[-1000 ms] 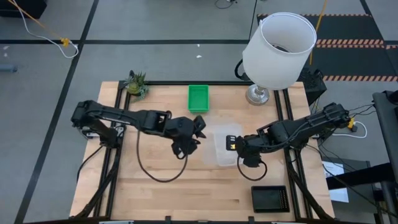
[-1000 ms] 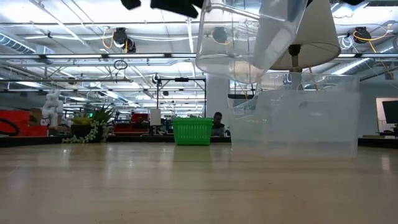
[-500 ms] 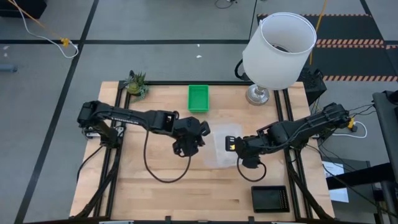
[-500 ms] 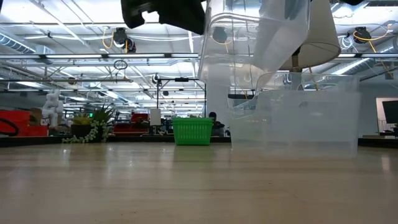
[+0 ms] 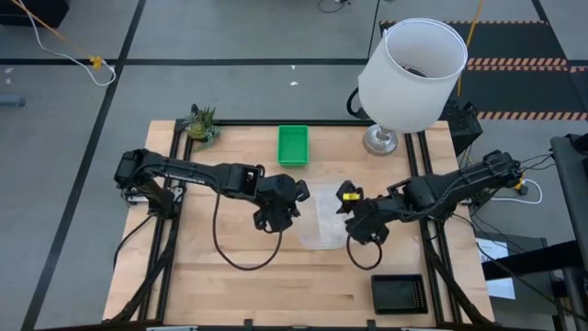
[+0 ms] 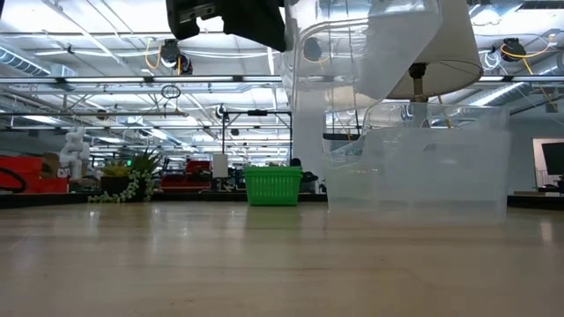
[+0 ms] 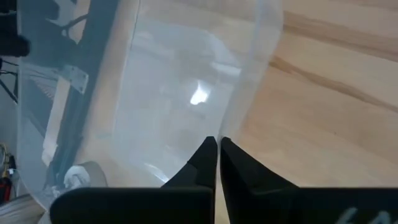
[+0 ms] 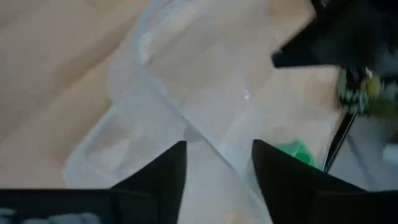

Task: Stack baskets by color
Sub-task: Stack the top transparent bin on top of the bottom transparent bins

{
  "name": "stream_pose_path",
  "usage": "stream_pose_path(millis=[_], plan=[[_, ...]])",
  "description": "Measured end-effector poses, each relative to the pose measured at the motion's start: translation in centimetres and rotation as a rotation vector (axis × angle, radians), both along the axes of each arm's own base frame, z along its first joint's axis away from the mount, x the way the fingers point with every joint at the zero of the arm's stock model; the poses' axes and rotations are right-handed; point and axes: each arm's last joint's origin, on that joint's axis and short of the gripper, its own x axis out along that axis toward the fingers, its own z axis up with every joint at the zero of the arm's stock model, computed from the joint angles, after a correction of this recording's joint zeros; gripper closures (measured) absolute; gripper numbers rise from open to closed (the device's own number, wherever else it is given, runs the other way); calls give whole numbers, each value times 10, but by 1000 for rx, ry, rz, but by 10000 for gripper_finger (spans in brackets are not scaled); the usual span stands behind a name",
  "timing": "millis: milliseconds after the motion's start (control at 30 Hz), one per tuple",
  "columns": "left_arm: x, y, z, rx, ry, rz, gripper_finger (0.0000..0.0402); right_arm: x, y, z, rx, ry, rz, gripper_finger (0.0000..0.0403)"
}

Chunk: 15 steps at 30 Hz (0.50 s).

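Note:
Two clear baskets are at the table's middle. One (image 6: pixel 419 167) stands on the table; the other (image 6: pixel 352 53) is raised and tilted above it. My left gripper (image 5: pixel 292 197) is at the raised basket's left side, shut on it (image 7: pixel 186 93). My right gripper (image 5: pixel 350 208) is at the basket's right side, open, with a clear rim (image 8: pixel 211 140) running between its fingers; whether they touch it I cannot tell. A green basket (image 5: pixel 293 144) sits on its base at the far middle, and a black basket (image 5: pixel 399 292) at the near right. My left gripper pinches the raised clear basket's side wall at its rim (image 7: pixel 231 127) between its two fingers. The fingers slant down from the table's left side. The basket is tilted and off the table; whether it touches the clear basket below I cannot tell.
A large white lamp (image 5: pixel 409 74) stands at the far right corner, and its shade overhangs the table there. At the far left corner is a small potted plant (image 5: pixel 200 124). The left arm's cable (image 5: pixel 230 253) loops over the near middle of the table.
My left gripper has moved slightly down at the raised clear basket and shut on its wall. My right gripper has rolled about its own axis and opened, letting go of that basket. The basket has stayed raised and tilted.

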Motion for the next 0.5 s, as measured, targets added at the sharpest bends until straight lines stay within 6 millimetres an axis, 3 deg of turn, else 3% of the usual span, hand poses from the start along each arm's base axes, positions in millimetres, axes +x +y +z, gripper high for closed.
stream_pose_path(millis=[200,500], plan=[[2,-2,2,-22,-24,27,397,-16,-2,12,125,-68,-274,174],[5,1,6,-5,-77,92,400,-67,2,20,83,-171,-667,169]])
